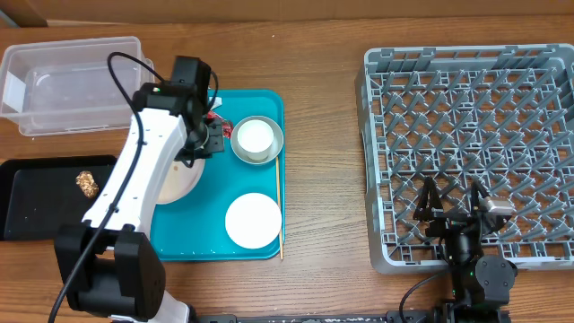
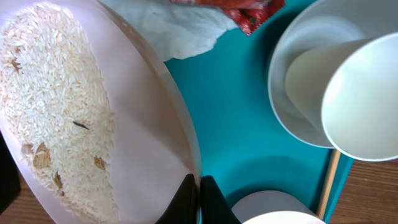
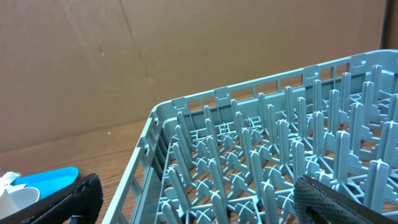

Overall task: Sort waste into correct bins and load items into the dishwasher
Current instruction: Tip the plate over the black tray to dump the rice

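Observation:
My left gripper (image 2: 199,198) is shut on the right rim of the large pale pink plate (image 2: 143,124), which carries white rice with brownish scraps (image 2: 53,93). In the overhead view the left gripper (image 1: 201,145) is over the teal tray (image 1: 202,242), with the arm covering most of the plate (image 1: 177,184). A crumpled white napkin (image 2: 180,28) and a red wrapper (image 2: 239,11) lie beyond the plate. A white cup (image 2: 364,109) stands in the grey-white bowl (image 2: 289,106). The small white bowl (image 1: 253,220) lies at the tray's front. My right gripper (image 1: 451,206) hangs open over the grey dish rack (image 1: 471,99), empty.
The clear tub (image 1: 72,81) stands at the back left. In front of it the black tray (image 1: 31,197) holds a brownish scrap (image 1: 87,184). A wooden chopstick (image 1: 279,206) lies along the teal tray's right edge. In the right wrist view, the rack's pegs (image 3: 249,155) rise between the fingers.

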Robot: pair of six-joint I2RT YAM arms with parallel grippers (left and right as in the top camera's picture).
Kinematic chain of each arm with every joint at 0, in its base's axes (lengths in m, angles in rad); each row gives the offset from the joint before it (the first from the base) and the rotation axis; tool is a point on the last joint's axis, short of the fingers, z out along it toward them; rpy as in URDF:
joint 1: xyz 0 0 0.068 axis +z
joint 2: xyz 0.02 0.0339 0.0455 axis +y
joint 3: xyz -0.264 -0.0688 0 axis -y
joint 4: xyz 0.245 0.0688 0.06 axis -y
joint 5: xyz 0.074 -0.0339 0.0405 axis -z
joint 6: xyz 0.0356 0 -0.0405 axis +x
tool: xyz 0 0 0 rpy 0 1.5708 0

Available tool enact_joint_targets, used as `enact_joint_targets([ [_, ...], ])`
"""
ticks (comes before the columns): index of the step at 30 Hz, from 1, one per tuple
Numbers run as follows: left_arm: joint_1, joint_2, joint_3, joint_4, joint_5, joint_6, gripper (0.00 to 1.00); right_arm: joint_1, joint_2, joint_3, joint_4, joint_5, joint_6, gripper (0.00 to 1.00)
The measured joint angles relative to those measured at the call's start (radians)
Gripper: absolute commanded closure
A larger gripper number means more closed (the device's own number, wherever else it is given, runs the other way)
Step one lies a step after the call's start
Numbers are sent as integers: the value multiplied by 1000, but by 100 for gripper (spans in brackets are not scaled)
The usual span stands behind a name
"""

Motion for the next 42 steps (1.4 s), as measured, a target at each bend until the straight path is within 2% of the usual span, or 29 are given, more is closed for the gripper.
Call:
enact_joint_targets([
  [6,61,0,33,-8,-2,0,96,0,0,0,0,0,0,0],
  [21,344,0,64,47,58,0,96,0,0,0,1,0,0,0],
  [30,575,0,64,107,274,1,96,0,0,0,0,0,0,0],
  [42,778,0,64,143,550,53,96,0,0,0,0,0,0,0],
])
